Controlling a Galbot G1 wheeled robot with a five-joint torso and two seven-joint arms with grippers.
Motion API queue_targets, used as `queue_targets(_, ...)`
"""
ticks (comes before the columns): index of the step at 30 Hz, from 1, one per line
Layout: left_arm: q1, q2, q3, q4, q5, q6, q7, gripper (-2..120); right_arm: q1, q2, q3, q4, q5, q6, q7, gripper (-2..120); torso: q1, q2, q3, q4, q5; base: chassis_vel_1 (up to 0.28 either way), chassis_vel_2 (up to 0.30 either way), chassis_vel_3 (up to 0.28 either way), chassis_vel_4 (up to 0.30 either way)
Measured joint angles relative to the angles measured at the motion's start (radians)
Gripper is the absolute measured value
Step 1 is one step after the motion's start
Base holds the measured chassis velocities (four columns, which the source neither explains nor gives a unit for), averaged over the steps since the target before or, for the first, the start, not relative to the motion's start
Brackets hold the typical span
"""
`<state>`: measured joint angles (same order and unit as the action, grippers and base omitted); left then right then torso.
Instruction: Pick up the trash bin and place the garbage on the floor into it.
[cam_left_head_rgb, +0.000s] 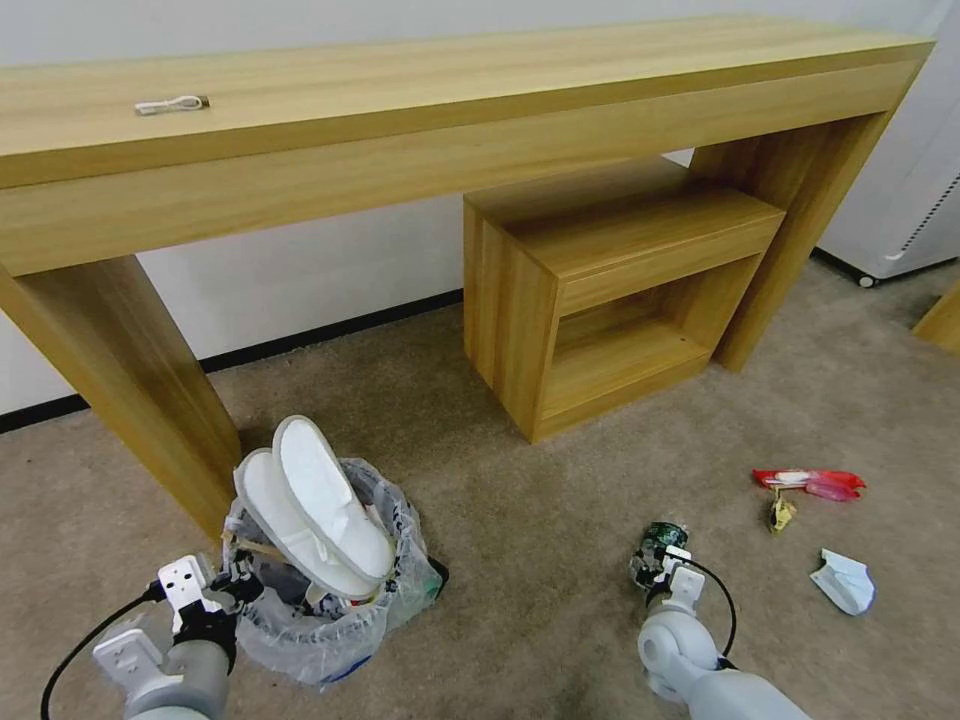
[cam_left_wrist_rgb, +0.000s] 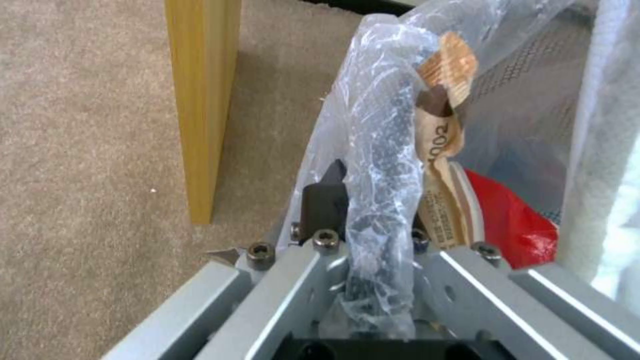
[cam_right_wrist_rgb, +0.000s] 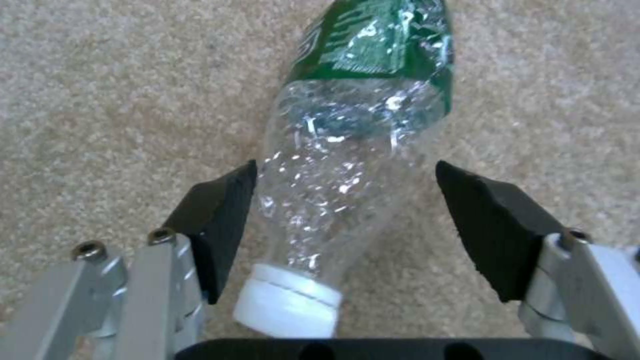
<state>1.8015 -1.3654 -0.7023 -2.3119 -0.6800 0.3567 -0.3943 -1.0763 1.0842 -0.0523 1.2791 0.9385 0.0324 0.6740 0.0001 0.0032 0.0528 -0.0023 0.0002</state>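
Note:
The trash bin, lined with a crinkled clear bag, is beside the desk leg, and two white slippers stick up out of it. My left gripper is shut on the bin's near rim; the left wrist view shows its fingers pinching the bag-covered rim, with a red wrapper and brown paper inside. A crushed clear plastic bottle with a green label and white cap lies on the beige carpet. My right gripper is open and straddles the bottle, one pad on each side.
A red wrapper, a small yellow wrapper and a pale blue-and-white face mask lie on the carpet to the right. A long wooden desk spans the back, with a low wooden shelf unit beneath it. A white appliance stands at the far right.

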Motion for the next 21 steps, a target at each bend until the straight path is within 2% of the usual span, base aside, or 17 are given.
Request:
queue_targets(3,0.004,0.0,-0.001,0.0,0.002,-0.001,0.0,1,-0.002,0.002,0.0,-0.002,-0.012,0.005,0.0,58,0.0,0.0,0.0,0.0001,-0.0003,0.0,0.0,0.0,0.0)
queue_targets(4,0.004,0.0,-0.001,0.0,0.002,-0.001,0.0,1,-0.002,0.002,0.0,-0.002,-0.012,0.005,0.0,58,0.0,0.0,0.0,0.0001,-0.0003,0.0,0.0,0.0,0.0)
queue_targets(6,0.004,0.0,0.001,-0.003,0.002,-0.002,0.0,1,-0.006,-0.001,0.0,-0.003,-0.018,0.01,0.0,47,0.0,0.0,0.0,0.0,-0.0002,0.0,0.0,0.0,0.0)
queue_targets(10,0.004,-0.001,0.002,-0.005,0.002,-0.003,0.0,1,-0.012,-0.006,0.004,-0.005,-0.024,0.015,0.0,39,0.0,0.0,0.0,0.0,-0.0003,0.0,0.0,0.0,0.0)
queue_targets(11,0.005,-0.001,0.003,-0.006,0.002,-0.003,0.001,1,-0.015,-0.008,0.007,-0.007,-0.03,0.021,-0.001,32,0.0,0.0,0.0,0.0,-0.0001,0.0,0.0,0.0,0.0)
queue_targets(16,0.007,-0.001,0.003,-0.009,0.004,-0.004,0.001,1,-0.039,-0.031,0.022,0.009,-0.048,0.037,-0.017,21,0.0,0.0,0.0,0.0,-0.0001,0.0,0.0,0.0,0.0)
queue_targets(21,0.006,0.0,0.003,-0.01,0.005,-0.004,0.002,1,-0.071,-0.067,0.038,0.073,-0.057,0.078,-0.053,19,0.0,0.0,0.0,0.0,-0.0002,0.0,0.0,0.0,0.0)
